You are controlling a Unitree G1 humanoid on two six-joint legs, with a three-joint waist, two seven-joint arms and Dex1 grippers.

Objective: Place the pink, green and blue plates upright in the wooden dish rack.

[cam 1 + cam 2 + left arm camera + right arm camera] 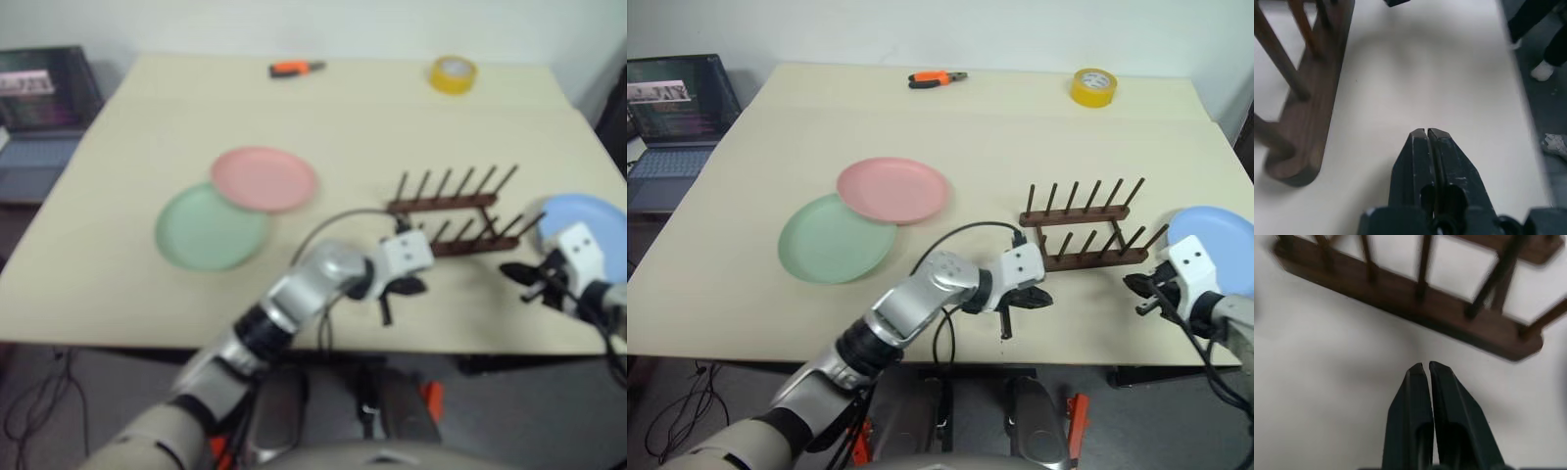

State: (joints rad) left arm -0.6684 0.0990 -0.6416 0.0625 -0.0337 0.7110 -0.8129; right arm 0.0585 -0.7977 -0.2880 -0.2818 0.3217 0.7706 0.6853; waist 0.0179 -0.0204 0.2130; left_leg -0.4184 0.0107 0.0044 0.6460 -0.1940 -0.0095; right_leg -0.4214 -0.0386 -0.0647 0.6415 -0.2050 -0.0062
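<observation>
The pink plate (893, 189) lies flat on the table, its edge overlapping the green plate (835, 238) to its front left. At the table's right edge, the blue plate (1213, 245) also lies flat. The wooden dish rack (1085, 232) stands empty between them, its pegs upright. Just in front of the rack's left end my left gripper (1036, 296) hovers shut and empty; the left wrist view shows its closed fingers (1418, 147) beside a rack rail (1308, 98). My right gripper (1138, 286) is shut and empty too, in front of the rack's right end (1415, 298) and beside the blue plate.
A yellow tape roll (1094, 86) and orange-handled pliers (936, 77) lie at the table's far edge. An open laptop (676, 108) stands off the table's left side. The table's front edge (745, 348) runs just below both grippers.
</observation>
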